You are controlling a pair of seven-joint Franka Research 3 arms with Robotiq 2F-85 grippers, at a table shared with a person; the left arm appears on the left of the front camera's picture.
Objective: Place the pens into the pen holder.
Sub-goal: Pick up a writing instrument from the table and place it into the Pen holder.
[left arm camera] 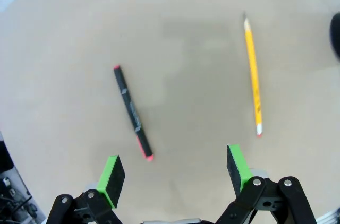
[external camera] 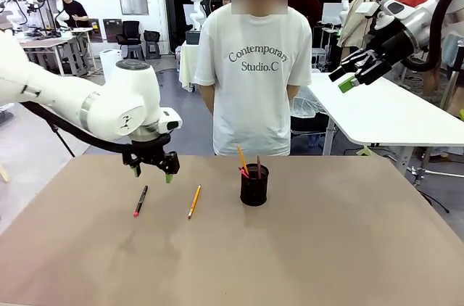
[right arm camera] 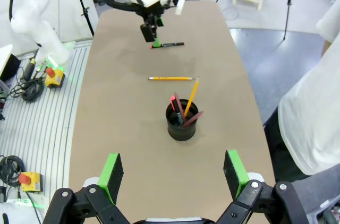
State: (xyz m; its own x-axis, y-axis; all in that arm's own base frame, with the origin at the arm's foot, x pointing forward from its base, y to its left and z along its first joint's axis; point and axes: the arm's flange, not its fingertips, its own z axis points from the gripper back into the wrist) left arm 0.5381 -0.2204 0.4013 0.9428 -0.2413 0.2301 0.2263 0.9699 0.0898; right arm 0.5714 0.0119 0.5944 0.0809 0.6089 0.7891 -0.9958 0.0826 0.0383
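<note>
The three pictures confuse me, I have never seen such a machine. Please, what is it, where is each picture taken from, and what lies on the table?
You see two white robot arms at a brown table; a person stands across it. The front picture looks over the table from the robot's side. The other two come from cameras on each wrist, looking down past green-tipped fingers. The left end effector hovers open above a black pen and a yellow pencil, both lying flat. The right end effector is raised high, also open. A black mesh cup already has several pens standing in it. Neither end effector holds anything.
</note>
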